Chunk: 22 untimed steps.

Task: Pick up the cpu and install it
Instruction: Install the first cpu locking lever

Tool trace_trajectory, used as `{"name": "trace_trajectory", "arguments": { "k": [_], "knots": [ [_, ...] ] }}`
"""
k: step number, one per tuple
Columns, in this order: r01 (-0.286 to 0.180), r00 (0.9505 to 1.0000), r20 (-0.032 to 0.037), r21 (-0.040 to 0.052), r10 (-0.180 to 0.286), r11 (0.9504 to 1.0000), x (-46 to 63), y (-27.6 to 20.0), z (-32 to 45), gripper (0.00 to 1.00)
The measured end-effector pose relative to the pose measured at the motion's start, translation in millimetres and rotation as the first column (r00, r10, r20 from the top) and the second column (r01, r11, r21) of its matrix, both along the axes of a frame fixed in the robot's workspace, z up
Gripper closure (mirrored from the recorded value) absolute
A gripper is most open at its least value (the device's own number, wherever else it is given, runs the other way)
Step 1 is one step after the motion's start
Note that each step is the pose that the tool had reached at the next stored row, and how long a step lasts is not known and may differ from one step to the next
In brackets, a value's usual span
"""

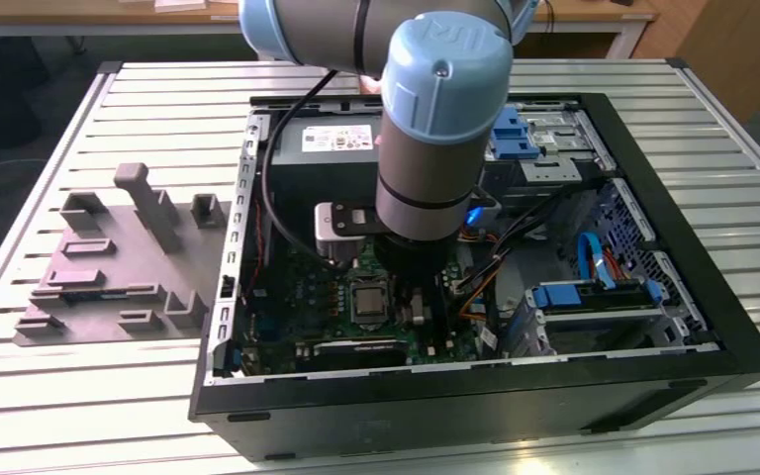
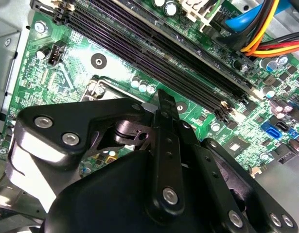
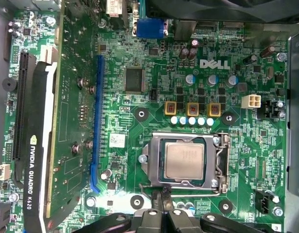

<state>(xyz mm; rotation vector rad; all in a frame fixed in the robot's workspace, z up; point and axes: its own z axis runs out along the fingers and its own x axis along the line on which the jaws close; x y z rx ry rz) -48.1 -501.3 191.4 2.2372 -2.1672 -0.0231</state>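
While the arm hung low inside the open black computer case [image 1: 486, 391] on the slatted metal table [image 1: 76, 396], the small flat square cpu with its silvery-grey metal top [image 3: 184, 160] lay seated in the rectangular metal-framed socket [image 3: 220, 165] on the green motherboard [image 3: 154, 58]. In the first wrist view the frame ran around the chip on all sides, so the placing itself looked done or nearly so.

The black gripper [image 3: 163, 200] stood just beside the socket's edge, its fingertips drawn close together into a narrow tip with nothing between them; the jaws held no part. In the second wrist view that same narrow tip [image 2: 165, 104] pointed at the board next to the socket's corner, close above it, though whether it touched I could not tell.

Doing this step well would, by my judgement, mean keeping the tip clear of the chip's top and of the small round capacitors [image 3: 192, 120] on the far side of the socket, and moving straight, not sideways, since the long black memory slots [image 2: 154, 53] and the black graphics card [image 3: 35, 145] crowded the board. The cpu lay near the jaws, apart from them, flat and square in its frame.
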Motion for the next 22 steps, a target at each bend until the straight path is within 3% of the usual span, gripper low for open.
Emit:
{"name": "trace_trajectory", "arguments": {
  "k": [16, 22],
  "knots": [
    [0.0, 1.0, 0.0009, 0.0048, 0.0, 1.0, 2.3, 0.0, -2.5, 0.89],
    [0.0, 1.0, 0.0009, 0.0112, 0.0, 0.9999, 2.3, 0.0, -3.3, 0.89]
  ]
}}
